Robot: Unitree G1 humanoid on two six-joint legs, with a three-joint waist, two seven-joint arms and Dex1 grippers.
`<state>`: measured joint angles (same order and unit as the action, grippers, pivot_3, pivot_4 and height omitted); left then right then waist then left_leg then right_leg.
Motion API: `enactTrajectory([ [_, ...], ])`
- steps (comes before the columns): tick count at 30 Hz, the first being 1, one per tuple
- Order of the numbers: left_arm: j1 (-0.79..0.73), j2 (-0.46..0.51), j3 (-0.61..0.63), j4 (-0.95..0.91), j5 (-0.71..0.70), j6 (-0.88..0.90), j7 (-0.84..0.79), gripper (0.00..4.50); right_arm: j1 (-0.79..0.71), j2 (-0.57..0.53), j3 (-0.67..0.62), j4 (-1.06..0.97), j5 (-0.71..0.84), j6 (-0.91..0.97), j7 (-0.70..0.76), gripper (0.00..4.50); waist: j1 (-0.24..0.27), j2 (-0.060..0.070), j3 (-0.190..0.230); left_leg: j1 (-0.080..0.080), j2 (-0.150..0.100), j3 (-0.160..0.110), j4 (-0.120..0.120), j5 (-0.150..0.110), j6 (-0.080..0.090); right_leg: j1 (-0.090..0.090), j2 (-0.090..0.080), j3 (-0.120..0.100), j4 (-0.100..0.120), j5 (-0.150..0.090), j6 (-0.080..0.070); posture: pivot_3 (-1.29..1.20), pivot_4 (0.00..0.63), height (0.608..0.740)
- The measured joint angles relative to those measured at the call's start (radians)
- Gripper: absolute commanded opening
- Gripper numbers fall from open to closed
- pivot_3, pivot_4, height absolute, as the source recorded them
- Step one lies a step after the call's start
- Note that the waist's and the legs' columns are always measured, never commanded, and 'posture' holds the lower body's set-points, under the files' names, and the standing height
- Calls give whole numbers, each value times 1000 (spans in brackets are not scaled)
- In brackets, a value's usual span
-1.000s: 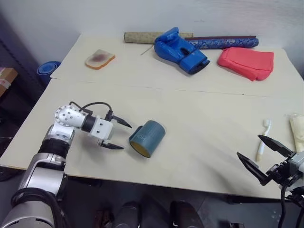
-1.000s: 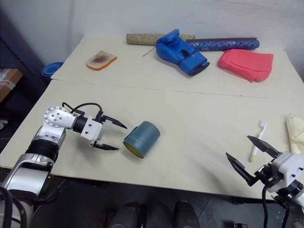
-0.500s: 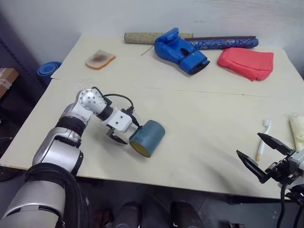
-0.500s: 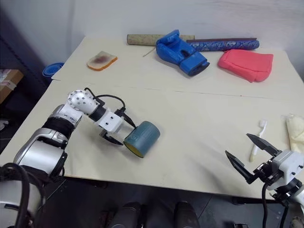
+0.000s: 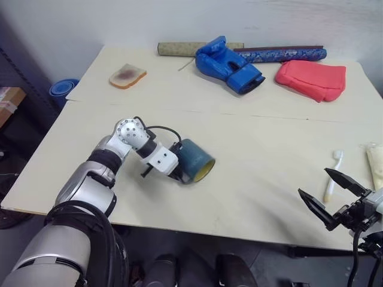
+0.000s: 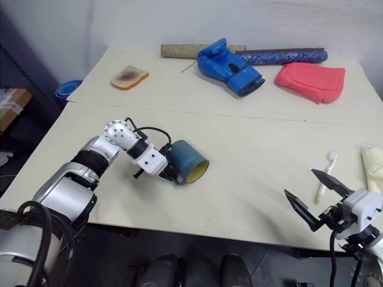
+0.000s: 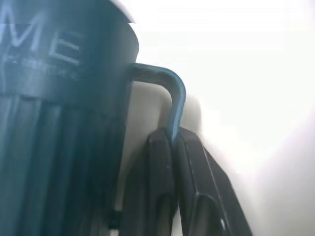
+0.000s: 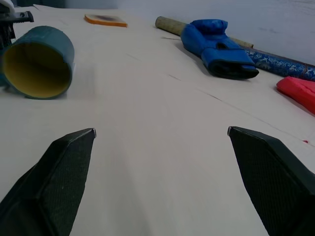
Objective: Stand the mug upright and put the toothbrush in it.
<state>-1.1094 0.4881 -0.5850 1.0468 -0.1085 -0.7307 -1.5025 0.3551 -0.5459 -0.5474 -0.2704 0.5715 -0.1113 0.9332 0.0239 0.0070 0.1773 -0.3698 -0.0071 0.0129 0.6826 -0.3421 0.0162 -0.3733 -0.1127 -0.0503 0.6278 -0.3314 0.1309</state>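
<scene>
The dark teal mug [image 5: 192, 158] lies on its side near the table's front left, its yellow inside facing right toward my other arm. My left gripper [image 5: 178, 174] is at the mug's near left side, shut on the handle [image 7: 175, 96]; in the left wrist view the two fingers [image 7: 160, 162] pinch the thin handle loop. The white toothbrush [image 5: 332, 175] lies flat at the front right, bristled head away from me. My right gripper [image 5: 330, 197] hovers open just in front of it, nothing between its fingers. The right wrist view also catches the mug [image 8: 38, 63].
A blue boxing glove [image 5: 227, 64], a red cloth [image 5: 311, 79], a rolled mat [image 5: 179, 46] and a patterned blue roll [image 5: 287, 54] line the back. A toast slice [image 5: 127, 75] lies back left. A cream rolled cloth [image 5: 374, 164] sits at the right edge.
My left gripper moved right to the mug and shut on its handle. The mug swung round, so its yellow mouth now faces right. The right arm stayed still.
</scene>
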Motion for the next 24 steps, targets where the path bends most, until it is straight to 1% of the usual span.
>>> enactTrajectory([
  [3,86,42,20,-150,-173,195,0,12,-14,5,21,2,-2,-4,-1,4500,-6,0,0,-1,1,-1,0,0,0,-1,0,1,0,0,0,0,150,740],
  [6,181,57,67,-348,-354,455,0,12,-27,9,39,6,-9,-8,-3,4500,-10,0,0,-2,1,-2,0,0,0,-1,0,1,0,0,0,0,150,740],
  [7,209,61,101,-437,-416,590,0,12,-33,9,43,7,-12,-10,-3,4500,-10,0,0,-2,1,-2,0,0,0,-1,-1,0,0,0,0,0,150,740],
  [10,212,66,139,-510,-474,721,0,12,-39,9,50,8,-13,-15,-4,4500,-2,0,0,-2,0,-3,1,0,0,0,0,0,0,0,0,0,150,740],
  [11,225,64,158,-567,-515,863,2,12,-43,9,54,13,-15,-17,-5,4500,-2,0,0,-2,0,-2,1,0,0,0,0,0,0,0,0,0,150,740],
  [12,242,4,191,-591,-562,1008,19,12,-54,10,64,25,-16,-18,-5,4500,1,0,0,-2,-1,-3,1,0,0,0,-1,0,0,0,0,0,150,740],
  [13,252,-45,212,-592,-577,1070,51,12,-59,11,69,28,-16,-19,-6,4500,4,0,0,-2,-2,-4,2,0,0,1,-1,1,0,0,0,0,150,740],
  [16,263,-181,248,-558,-576,1150,140,12,-65,13,73,28,-22,-26,-9,4500,3,-1,1,-2,-2,-4,2,0,0,0,-1,1,0,0,0,0,150,740],
  [18,262,-228,265,-532,-553,1160,171,12,-67,17,73,28,-24,-36,-13,4500,-2,-1,1,-2,-2,-3,1,0,0,0,0,1,0,0,0,0,150,740],
  [21,264,-255,296,-471,-499,1152,214,12,-60,26,73,28,-25,-42,-23,4500,-11,-1,1,-1,0,0,0,1,-1,-1,1,1,0,0,0,0,150,740],
  [24,274,-245,302,-446,-431,1119,224,12,-59,26,73,28,-32,-45,-29,4500,-14,-1,1,-1,0,0,0,1,-1,-1,1,1,0,0,0,0,150,740],
])
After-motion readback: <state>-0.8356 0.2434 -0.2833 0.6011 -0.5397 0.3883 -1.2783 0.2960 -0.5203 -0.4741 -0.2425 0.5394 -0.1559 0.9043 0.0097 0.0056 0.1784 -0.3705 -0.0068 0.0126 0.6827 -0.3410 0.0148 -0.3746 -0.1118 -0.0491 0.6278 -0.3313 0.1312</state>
